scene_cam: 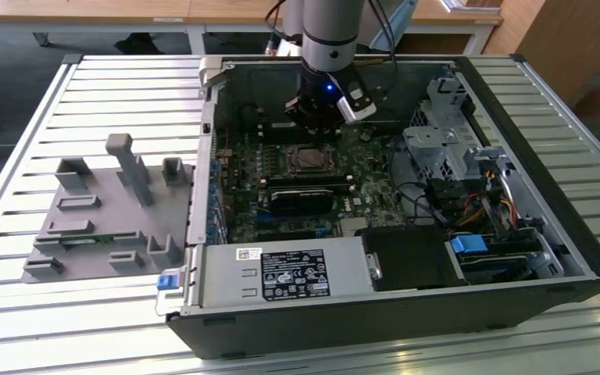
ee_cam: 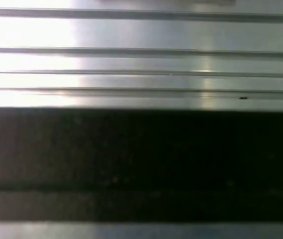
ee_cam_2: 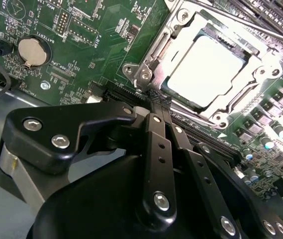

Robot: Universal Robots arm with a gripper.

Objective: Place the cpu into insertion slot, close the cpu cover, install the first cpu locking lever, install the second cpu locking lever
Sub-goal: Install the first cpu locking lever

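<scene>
Logging position: gripper (ee_cam_2: 157,99) low inside the open computer case (scene_cam: 383,320), fingertips pressed together with no gap visible, tips at one corner of the insertion slot (scene_cam: 308,160) on the green circuit board (ee_cam_2: 81,50). Cannot tell whether anything thin is pinched between the pads; nothing bulky held.

Noting the cpu (ee_cam_2: 208,69) lying flat in the slot, pale metal face up, showing through the square window. Noting the cpu cover (ee_cam_2: 254,79) folded down over it, silvery frame lying around the chip's edges. Judging steps one and two as done.

Seeing a thin metal bar (ee_cam_2: 156,52) along the slot edge nearest the fingertips; taking it for a locking lever. Cannot tell whether latched under its hook or free. Cannot make out the other lever with confidence.

Judging step in hand: lever installation, most likely the first lever, given tips parked right at the slot corner beside that bar.

Judging the requirements of lever work: contact on the bar's free end only, push down and sideways under the retaining tab, no load on the chip face or on the cover frame. Flagging risks: tip slipping onto small board components beside the slot; bar springing back if not fully hooked.

Elsewhere: coin cell (ee_cam_2: 32,52) on the board, well apart from the tips.
</scene>
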